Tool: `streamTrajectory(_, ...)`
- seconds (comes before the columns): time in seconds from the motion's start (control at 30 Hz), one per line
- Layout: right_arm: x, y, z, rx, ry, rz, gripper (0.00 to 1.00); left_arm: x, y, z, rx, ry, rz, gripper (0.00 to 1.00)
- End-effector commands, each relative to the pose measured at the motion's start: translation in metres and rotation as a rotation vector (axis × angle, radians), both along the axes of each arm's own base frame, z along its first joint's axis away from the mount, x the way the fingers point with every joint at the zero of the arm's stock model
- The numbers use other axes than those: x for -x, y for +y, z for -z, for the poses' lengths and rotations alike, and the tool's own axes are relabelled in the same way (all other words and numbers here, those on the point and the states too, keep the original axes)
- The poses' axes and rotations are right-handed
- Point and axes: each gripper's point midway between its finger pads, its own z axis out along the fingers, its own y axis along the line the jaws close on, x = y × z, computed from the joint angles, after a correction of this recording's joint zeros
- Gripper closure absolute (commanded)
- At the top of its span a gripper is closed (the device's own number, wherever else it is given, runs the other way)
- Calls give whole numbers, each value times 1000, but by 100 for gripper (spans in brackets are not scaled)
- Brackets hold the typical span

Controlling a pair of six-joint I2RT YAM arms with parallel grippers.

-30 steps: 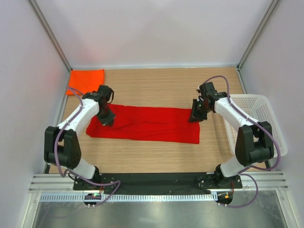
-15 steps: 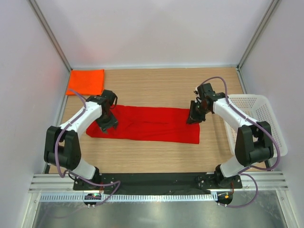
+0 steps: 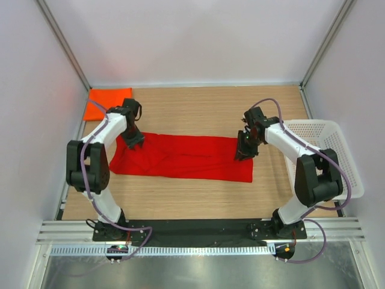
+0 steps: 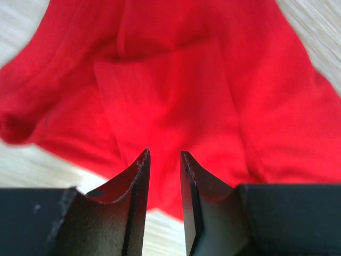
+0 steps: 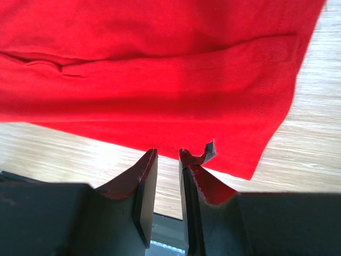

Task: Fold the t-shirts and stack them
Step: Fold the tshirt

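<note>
Nearest, R side of tabletop (image 3: 198, 114): white mesh basket (image 3: 328, 156), beside right arm's elbow, well apart from the cloth.

Next, across mid tabletop: red t-shirt (image 3: 180, 158), folded lengthwise into a long band, L to R, flat on the wood. R end squared off w/ a straight hem. L end rumpled, loose folds.

At band's L end, far corner: left fingers (image 3: 133, 139), tips down over the cloth; touching or not, can't tell from above. Via left wrist cam: left fingers (image 4: 143, 160) released, parted by a narrow slot, nothing pinched btwn them. Beyond the tips only creased red t-shirt (image 4: 176, 80), w/ a rolled edge at L and pale wood at the view's corners.

At band's R end, far edge: right fingers (image 3: 243, 150), pointing down at the cloth's corner. Via right wrist cam: right fingers (image 5: 151, 160) likewise released, slim gap, grasping nothing. Tips right at the long edge of red t-shirt (image 5: 149, 64), red glow on inner faces. Fold line along the cloth, approx parallel to that edge.

Farthest, back-L corner: orange t-shirt (image 3: 107, 102), folded to a neat rectangle, flat on tabletop, apart from the red one, left arm crossing in front of its near-R edge.
</note>
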Motion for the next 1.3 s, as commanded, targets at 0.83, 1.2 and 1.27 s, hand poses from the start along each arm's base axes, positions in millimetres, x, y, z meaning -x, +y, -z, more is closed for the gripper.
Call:
streamTrajectory(0.83, -78, 33, 10, 247, -86, -395, 16, -9, 0, -35, -108, 10, -167, 36)
streamTrajectory(1.2, -73, 14, 41, 351, -39, -409, 14, -27, -16, 28, -274, 177, -241, 39)
streamTrajectory(1.27, -71, 13, 44, 356, -40, -400, 13, -37, -20, 38, -345, 163, -204, 39)
